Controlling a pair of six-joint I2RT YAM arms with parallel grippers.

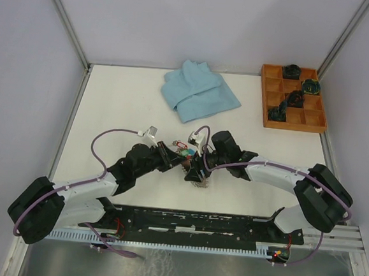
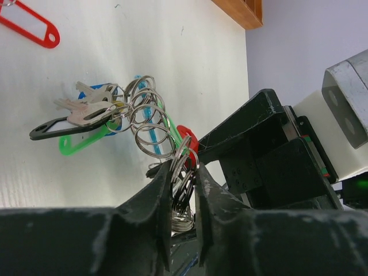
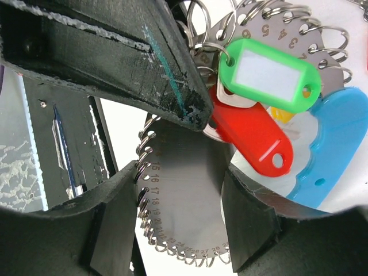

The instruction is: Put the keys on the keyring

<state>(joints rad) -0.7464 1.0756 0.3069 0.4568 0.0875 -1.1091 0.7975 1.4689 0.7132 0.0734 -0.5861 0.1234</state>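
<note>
1. The left gripper (image 2: pixel 183 169) is reaching in from 8 o'clock in the top view. Its fingers are standing narrowly apart and pinching a stack of the keyring's (image 2: pixel 150 123) wire loops between them.
2. The right gripper (image 3: pixel 181 184) is pointing in from 3 o'clock. Its fingers are standing wide on either side of the keyring's numbered metal plate (image 3: pixel 184 201). I cannot tell whether they are touching the plate.
3. The keyring is sitting mid-table where the two grippers are meeting, at 6 o'clock from the blue cloth (image 1: pixel 198 91).
4. Silver keys (image 2: pixel 86 110) are hanging on the loops at 10 o'clock from the left fingertips. Their black tag (image 2: pixel 52 129) and green tag (image 2: pixel 80 144) are lying on the white table (image 2: pixel 144 34).
5. In the right wrist view, a red tag (image 3: pixel 253 135) is lying under the green one at 1 o'clock from the plate. The light-blue segment (image 3: pixel 328 144) is showing at 3 o'clock.
6. A separate red tag (image 2: pixel 31 26) is lying well apart on the table, at 11 o'clock in the left wrist view.
7. An orange tray (image 1: pixel 264 96) is sitting at 2 o'clock from the grippers, with dark items in some compartments.
</note>
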